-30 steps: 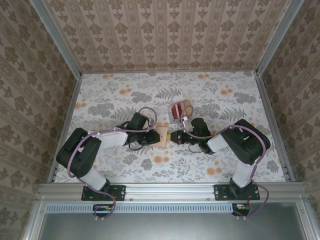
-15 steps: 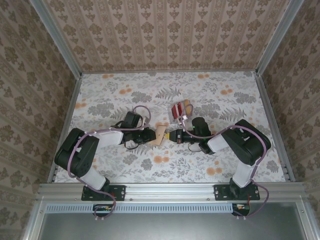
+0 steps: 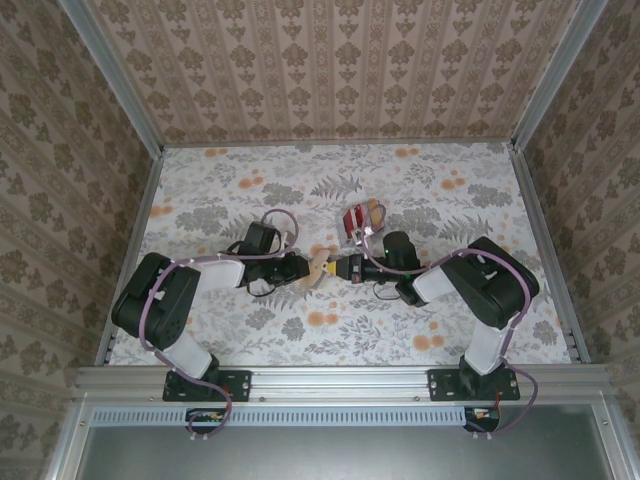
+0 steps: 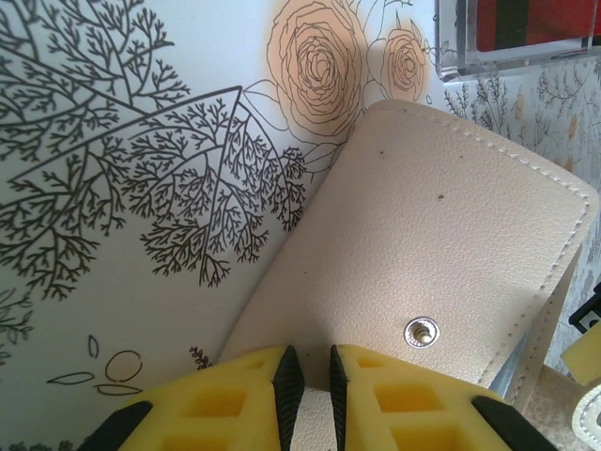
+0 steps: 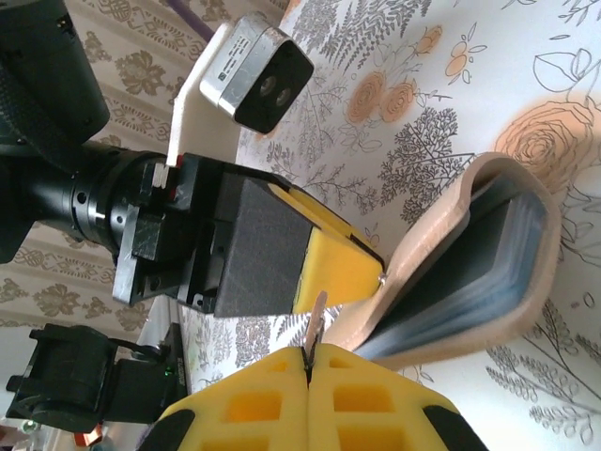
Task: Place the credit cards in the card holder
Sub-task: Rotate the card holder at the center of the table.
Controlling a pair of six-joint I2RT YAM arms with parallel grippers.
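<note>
1. The card holder (image 4: pixel 423 225) sits between my two grippers, pinkish-tan outer face toward the left wrist camera, snap stud (image 4: pixel 422 331) showing; whether any of it rests on the table (image 3: pixel 450 320) I cannot tell.
2. From the right wrist I see the holder gaping like a book, grey-blue lining exposed, its mouth turned to the right arm's side.
3. The left gripper (image 4: pixel 310 371) is nearly closed, pinching the holder's near edge just beside the stud.
4. The right gripper (image 5: pixel 308 362) is on the holder's opposite side, closed tight on a thin tan sliver (image 5: pixel 317 319); I take it for the holder's snap flap seen edge-on.
5. The coming move turns on this: the sliver is part of the holder itself; I have no card to push in yet.
6. The credit cards (image 3: pixel 356 220) stand in a clear stand (image 4: pixel 451 42) just beyond the holder; the right arm is nearer.
</note>
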